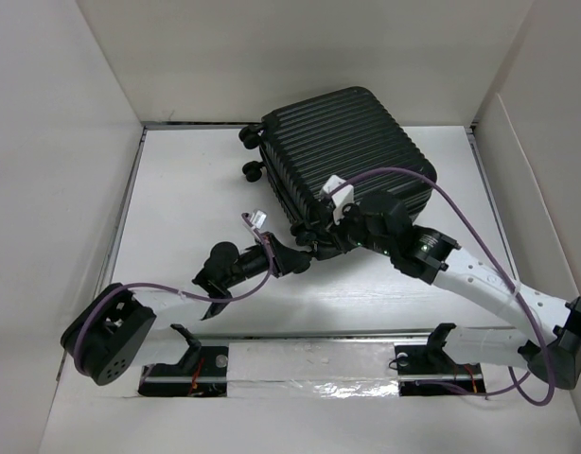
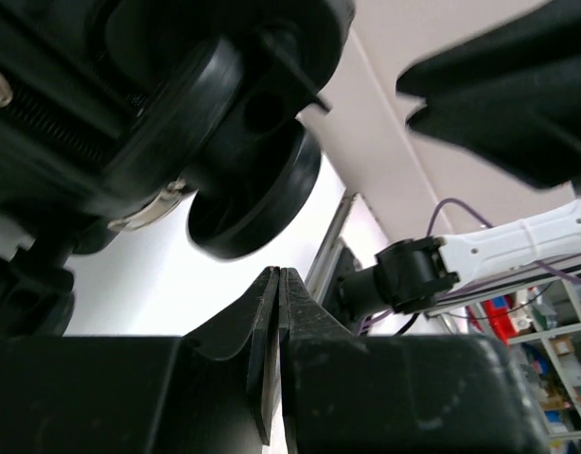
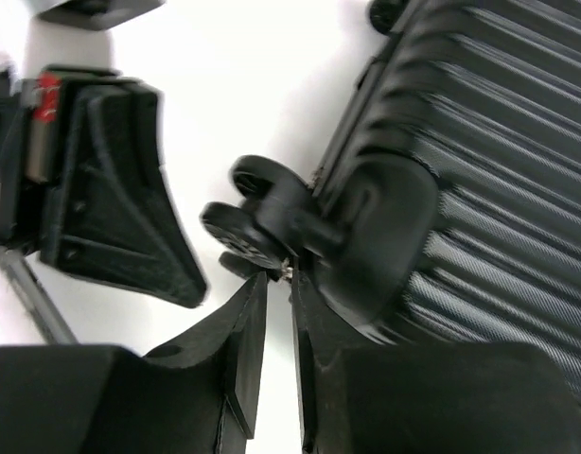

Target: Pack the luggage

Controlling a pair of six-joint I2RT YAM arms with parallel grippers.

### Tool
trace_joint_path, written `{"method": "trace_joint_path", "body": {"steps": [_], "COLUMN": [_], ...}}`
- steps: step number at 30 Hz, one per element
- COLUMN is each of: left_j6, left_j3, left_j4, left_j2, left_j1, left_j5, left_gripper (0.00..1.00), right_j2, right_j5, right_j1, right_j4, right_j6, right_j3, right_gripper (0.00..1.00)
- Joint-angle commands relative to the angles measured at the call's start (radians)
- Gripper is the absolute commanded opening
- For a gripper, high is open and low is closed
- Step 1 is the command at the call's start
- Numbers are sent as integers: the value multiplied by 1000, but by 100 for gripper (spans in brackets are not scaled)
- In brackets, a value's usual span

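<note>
Closed black ribbed hard-shell suitcase (image 1: 352,151) flat on white worktop (image 1: 191,189), far centre, wheels toward left. Left pincer (image 2: 279,284) clenched, empty, just under small black wheel (image 2: 257,194). Right pincer (image 3: 278,281) narrow slit, tips at wheel bracket; grasp cannot tell.

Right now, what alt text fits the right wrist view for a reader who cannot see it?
The right hand, fingers nearly together, has its tips at a black caster wheel on the corner of the luggage, whose ribbed black shell fills the right side.
</note>
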Motion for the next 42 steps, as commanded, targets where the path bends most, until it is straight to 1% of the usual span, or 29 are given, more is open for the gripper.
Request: {"method": "trace_joint_path", "body": {"steps": [1,6,7,8,9,13,18,20,21,22,23,25,28,31,33,35,36,38,42], "left_j6": [-59,-74,-72,-68,-66,-42,-14,1,6,10,15,27,35,32,32,35,36,38,30], "left_j3": [48,54,53,51,53,57,56,59,57,60,62,63,63,57,59,59,59,60,57], "left_j4": [167,201,199,198,187,172,133,120,113,109,103,96,92,103,104,104,106,106,129], "left_j2": [31,85,88,88,88,90,76,70,68,67,65,70,73,76,74,77,79,83,94], "left_j1": [-1,-1,-1,-1,-1,-1,-1,-1,-1,-1,-1,-1,10,19,28,39,39,39,48], "left_j5": [34,12,1,-8,-27,-48,-91,-104,-116,-120,-131,-139,-144,-147,-144,-144,-142,-142,-131], "left_gripper": [1,1,1,1,1,1,1,1,1,1,1,1,0,0,0,0,0,0,0], "right_j2": [22,56,69,77,86,134,204,227,250,263,273,324,358,382,385,381,382,388,387], "right_j5": [-32,-98,-104,-104,-88,-37,-14,6,18,47,54,69,91,100,118,101,89,80,86], "right_j1": [30,50,50,63,63,77,77,98,98,98,107,116,126,135,135,135,135,135,135], "right_j4": [-56,-127,-152,-159,-173,-227,-296,-320,-328,-333,-334,-354,-373,-353,-336,-296,-290,-297,-304], "right_j6": [-84,-185,-235,-256,-272,-343,-380,-389,-389,-388,-388,-398,-409,-423,-421,-429,-431,-431,-431], "right_j3": [92,153,168,176,185,241,308,323,342,350,356,382,422,437,440,426,429,440,460], "right_gripper": [23,23,24,25,32,45,51,51,55,56,61,63,63,62,60,59,56,53,51]}}
